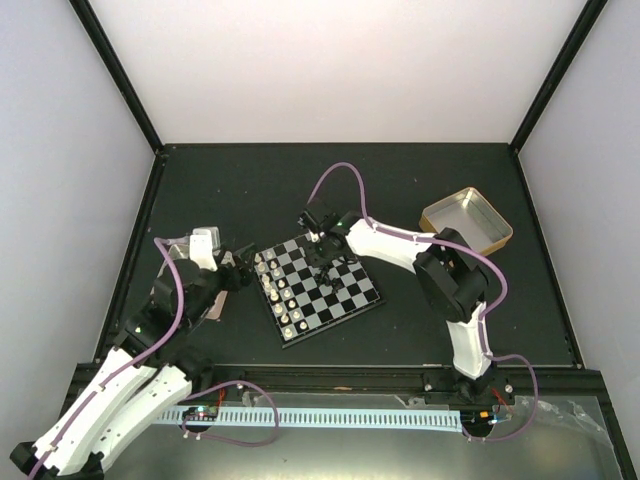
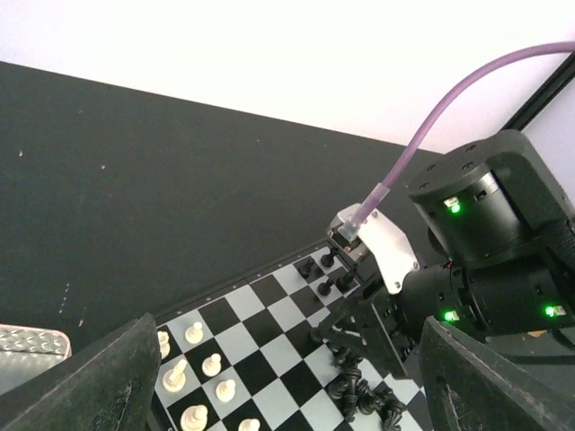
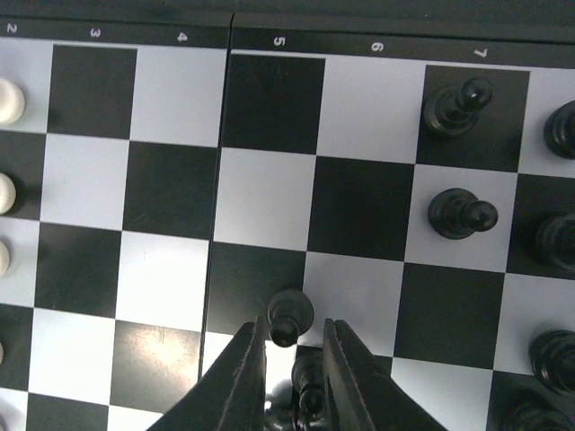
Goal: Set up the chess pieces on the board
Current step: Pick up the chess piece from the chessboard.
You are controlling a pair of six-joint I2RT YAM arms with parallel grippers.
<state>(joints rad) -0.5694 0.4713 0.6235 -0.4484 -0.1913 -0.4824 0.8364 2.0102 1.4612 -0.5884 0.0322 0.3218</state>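
Black piece (image 3: 308,395) stands mid-board (image 3: 269,180), between the close-set fingers of the right gripper (image 3: 295,323). Pinched or not, I can't tell. It looks tiny, light, hard and tippy, so I'd grip it low on the stem. Left gripper (image 2: 289,359) hangs spread wide, empty.

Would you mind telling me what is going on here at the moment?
Two robot arms are setting up a chess board. The cream-white pieces stand in rows along one side; some black pieces are placed, others lie heaped mid-board. The right gripper holds its jaws narrowly around one black piece from the heap, grip uncertain. The left gripper hovers open near the white side.
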